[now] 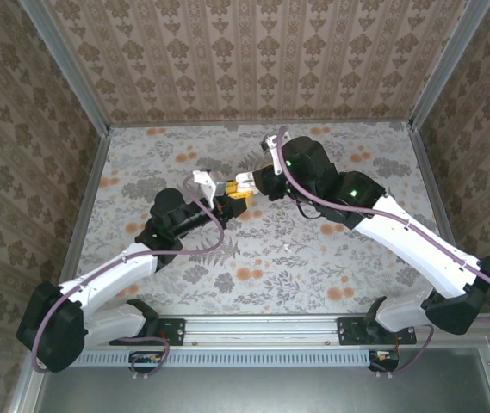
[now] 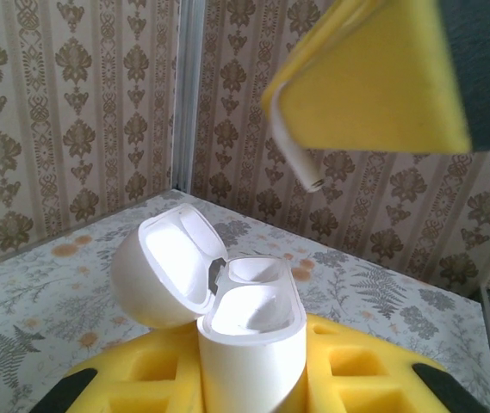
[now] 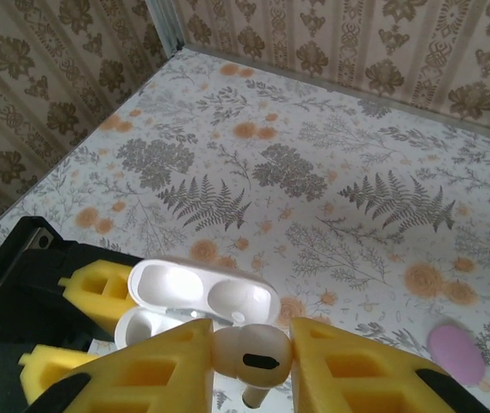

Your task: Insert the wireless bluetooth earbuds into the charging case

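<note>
Earbud: small white plastic earbud (image 3: 249, 348) with a dark oval slot on its face, pinched between two yellow foam pads low in the middle of the right wrist frame; short stem pointing down past the pads.
Earbud place: held in the air just above the open charging case, not seated in it; touching the rim or apart, cannot tell. White stem tip (image 2: 303, 168) poking out beneath a yellow pad at the upper right of the left wrist frame.
Charging case: glossy white rounded plastic charging case (image 2: 249, 344), upright, hinged lid (image 2: 167, 267) swung open toward the left of the left wrist frame; also seen just behind and up-left of the earbud (image 3: 201, 301) in the right wrist frame, with two pale hollows showing.
Right pincer (image 3: 251, 366): pressed onto the earbud from both sides; just above centre in the top frame (image 1: 246, 182).
Left pincer (image 2: 249, 383): clamped on the case body, one yellow foam pad on each side; in the top frame (image 1: 227, 204) just below and left of the right pincer.
Pink item: pink oval pebble-shaped item (image 3: 455, 348), blurred, lying on the counter at the lower right of the right wrist frame, well apart from the case.
Counter: pale floral-patterned counter (image 1: 313, 258).
Surround: beige damask-patterned walls (image 1: 253, 60) on three sides.
</note>
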Controlling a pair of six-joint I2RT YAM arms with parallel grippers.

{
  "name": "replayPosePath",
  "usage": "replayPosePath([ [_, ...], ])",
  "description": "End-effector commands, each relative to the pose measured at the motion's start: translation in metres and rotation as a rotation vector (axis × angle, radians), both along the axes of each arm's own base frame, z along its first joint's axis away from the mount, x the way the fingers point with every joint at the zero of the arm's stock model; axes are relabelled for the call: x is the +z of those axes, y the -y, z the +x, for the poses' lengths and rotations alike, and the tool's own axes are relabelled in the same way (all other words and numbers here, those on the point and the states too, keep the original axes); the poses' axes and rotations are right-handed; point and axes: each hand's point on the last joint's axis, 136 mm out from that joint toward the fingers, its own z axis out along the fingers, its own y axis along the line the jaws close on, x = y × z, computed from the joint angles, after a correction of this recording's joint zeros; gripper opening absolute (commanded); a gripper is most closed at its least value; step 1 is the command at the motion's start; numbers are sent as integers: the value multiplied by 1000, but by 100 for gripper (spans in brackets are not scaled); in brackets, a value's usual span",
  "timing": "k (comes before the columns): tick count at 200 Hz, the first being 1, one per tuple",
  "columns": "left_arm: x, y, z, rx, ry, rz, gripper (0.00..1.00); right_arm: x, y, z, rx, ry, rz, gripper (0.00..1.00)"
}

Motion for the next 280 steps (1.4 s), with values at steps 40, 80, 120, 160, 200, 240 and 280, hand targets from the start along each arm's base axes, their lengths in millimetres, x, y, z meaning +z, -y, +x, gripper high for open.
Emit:
replayPosePath([
  [40, 32, -1, -10, -28, 77, -61, 25, 4, -5, 4, 14, 42, -19, 29],
  [80, 36, -2, -11, -25, 82, -70, 25, -2, -9, 4, 27, 29, -4, 29],
  [120, 36, -2, -11, -26, 82, -74, 25, -4, -12, 4, 31, 22, 13, 29],
  [160, 38, -3, -11, -22, 82, -80, 25, -8, -14, 4, 36, 14, 17, 29],
  [200, 40, -2, -12, -21, 86, -85, 25, -11, -16, 3, 44, 5, 26, 29],
  [240, 40, -2, -13, -23, 87, -88, 25, -28, -22, 7, 47, -27, 2, 29],
  [280, 41, -3, -12, -15, 90, -90, 25, -35, -21, 9, 36, -31, -17, 29],
])
